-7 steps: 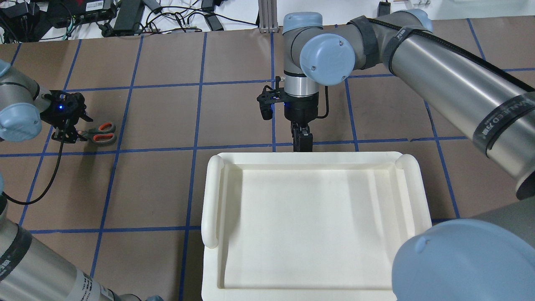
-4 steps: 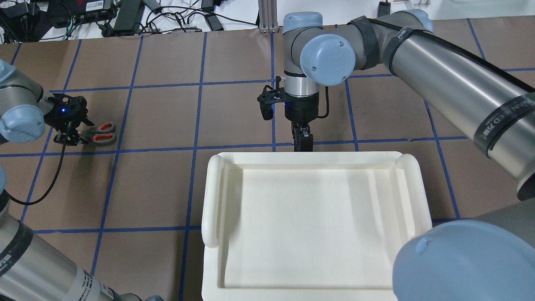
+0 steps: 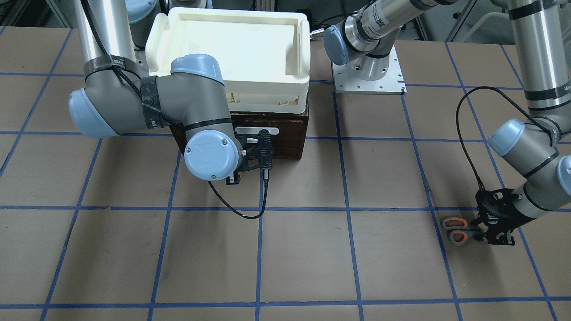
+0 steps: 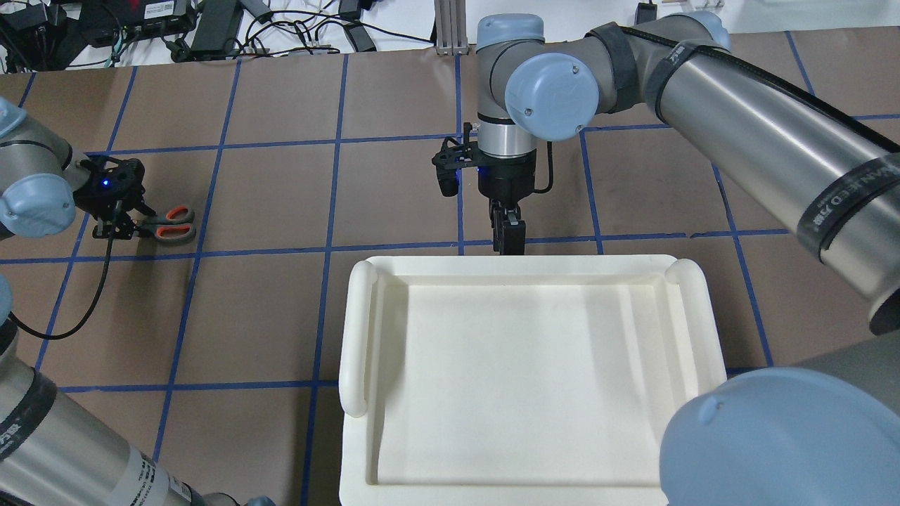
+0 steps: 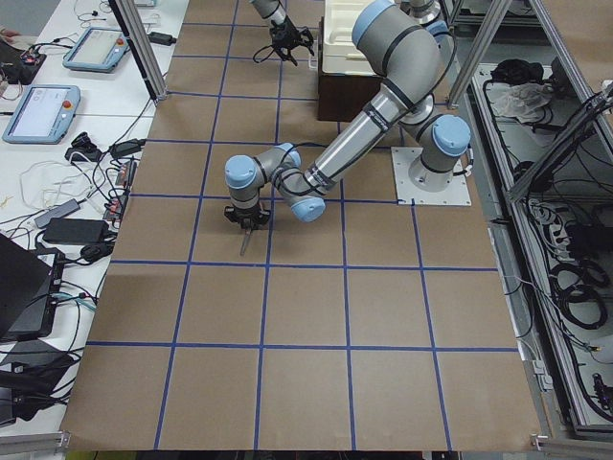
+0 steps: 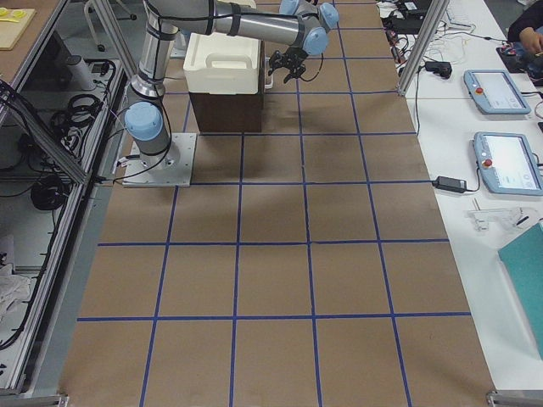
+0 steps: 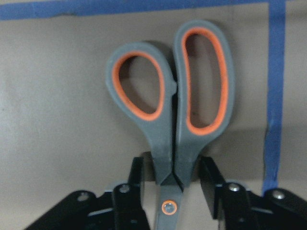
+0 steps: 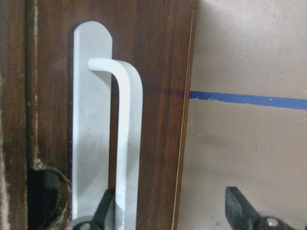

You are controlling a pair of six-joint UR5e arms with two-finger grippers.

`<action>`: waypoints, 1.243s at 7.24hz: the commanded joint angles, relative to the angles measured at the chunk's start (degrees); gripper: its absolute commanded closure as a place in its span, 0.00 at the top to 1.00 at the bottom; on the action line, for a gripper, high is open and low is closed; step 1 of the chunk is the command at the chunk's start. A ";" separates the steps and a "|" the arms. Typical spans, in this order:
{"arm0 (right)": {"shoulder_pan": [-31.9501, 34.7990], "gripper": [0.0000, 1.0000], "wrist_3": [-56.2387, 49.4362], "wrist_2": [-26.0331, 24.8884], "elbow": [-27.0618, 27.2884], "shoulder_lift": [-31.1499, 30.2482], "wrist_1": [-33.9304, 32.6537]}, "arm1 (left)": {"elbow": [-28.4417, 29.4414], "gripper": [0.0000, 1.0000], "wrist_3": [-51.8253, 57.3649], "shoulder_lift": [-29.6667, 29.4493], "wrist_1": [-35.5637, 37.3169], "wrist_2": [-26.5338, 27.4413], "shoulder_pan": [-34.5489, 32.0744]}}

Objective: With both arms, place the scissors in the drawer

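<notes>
The scissors (image 4: 169, 225) lie flat on the brown table at the far left, orange-lined loops pointing right. My left gripper (image 4: 125, 228) is down at their pivot. In the left wrist view the scissors (image 7: 172, 120) sit between the two fingers (image 7: 136, 179), with narrow gaps on each side, so the gripper (image 7: 172, 177) is open. The dark brown drawer (image 3: 290, 133) is closed, under the white tray. My right gripper (image 3: 263, 145) is open at its white bar handle (image 8: 127, 143), one finger beside the bar, the other (image 8: 240, 203) well to its right.
A white plastic tray (image 4: 358, 330) sits on top of the drawer box and hides it from above. The right arm's elbow (image 3: 209, 154) hangs low in front of the drawer. A black cable (image 3: 241, 214) loops onto the table below it.
My left gripper has shifted slightly along the scissors, which have not moved. My right gripper has edged slightly away from the tray's edge.
</notes>
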 commanded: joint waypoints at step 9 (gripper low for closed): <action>-0.43 0.80 -0.44 -0.04 -4.99 3.66 -3.53 | 1.73 0.00 -0.21 5.70 -4.71 -0.11 -3.24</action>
